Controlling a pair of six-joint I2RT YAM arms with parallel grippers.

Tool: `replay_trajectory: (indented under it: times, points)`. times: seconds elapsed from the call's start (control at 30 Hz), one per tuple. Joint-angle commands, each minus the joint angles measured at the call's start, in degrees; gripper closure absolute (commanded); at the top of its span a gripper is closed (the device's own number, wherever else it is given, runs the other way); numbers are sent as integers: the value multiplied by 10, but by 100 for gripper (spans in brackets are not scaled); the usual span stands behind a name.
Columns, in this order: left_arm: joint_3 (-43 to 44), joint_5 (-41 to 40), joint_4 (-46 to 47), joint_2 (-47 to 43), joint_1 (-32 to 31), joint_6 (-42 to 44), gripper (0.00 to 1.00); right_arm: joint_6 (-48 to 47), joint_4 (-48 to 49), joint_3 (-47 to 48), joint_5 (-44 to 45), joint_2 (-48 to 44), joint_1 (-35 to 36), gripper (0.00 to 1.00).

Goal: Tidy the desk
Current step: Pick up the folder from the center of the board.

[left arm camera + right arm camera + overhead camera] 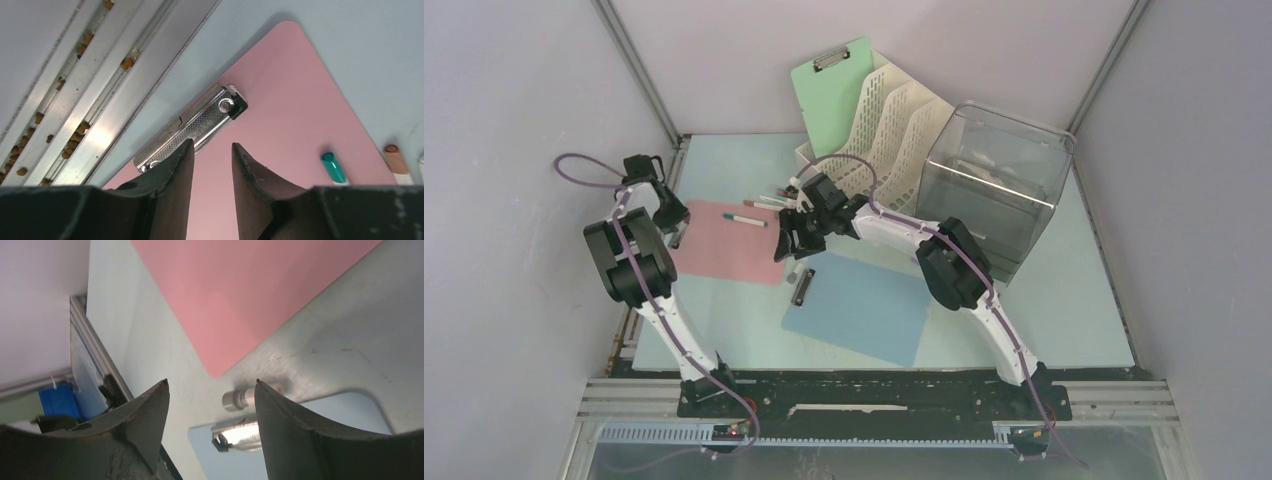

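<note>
Two claws hung over the desk (1064, 300), which lay flat under everything. The left claw (212, 146) had its fingers a little apart above the pink clipboard (280, 100), near its metal clip (192, 127). The right claw (211, 382) was wide apart and empty, over what may be a pen (240, 397) beside the blue clipboard (345, 412).

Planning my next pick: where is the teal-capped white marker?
In the top view, the teal-capped white marker lies on the flat pink clipboard, near its far edge, just left of the right claw.
</note>
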Motion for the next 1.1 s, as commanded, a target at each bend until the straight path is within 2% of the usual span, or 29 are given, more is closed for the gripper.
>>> replay_trajectory:
  times: [0.0, 0.23, 0.6, 1.07]
  points:
    - [23, 32, -4, 23, 1, -8, 60, 86, 34, 46, 61, 25, -2, 29]
    - [46, 21, -48, 40, 2, -1, 60, 134, 30, 58, 89, 50, -2, 28]
    - [71, 28, -79, 54, 2, 12, 62, 218, 58, 57, 50, 90, 1, 27]
    - [94, 36, -110, 67, 3, 36, 62, 288, 158, 72, -24, 99, -15, 27]
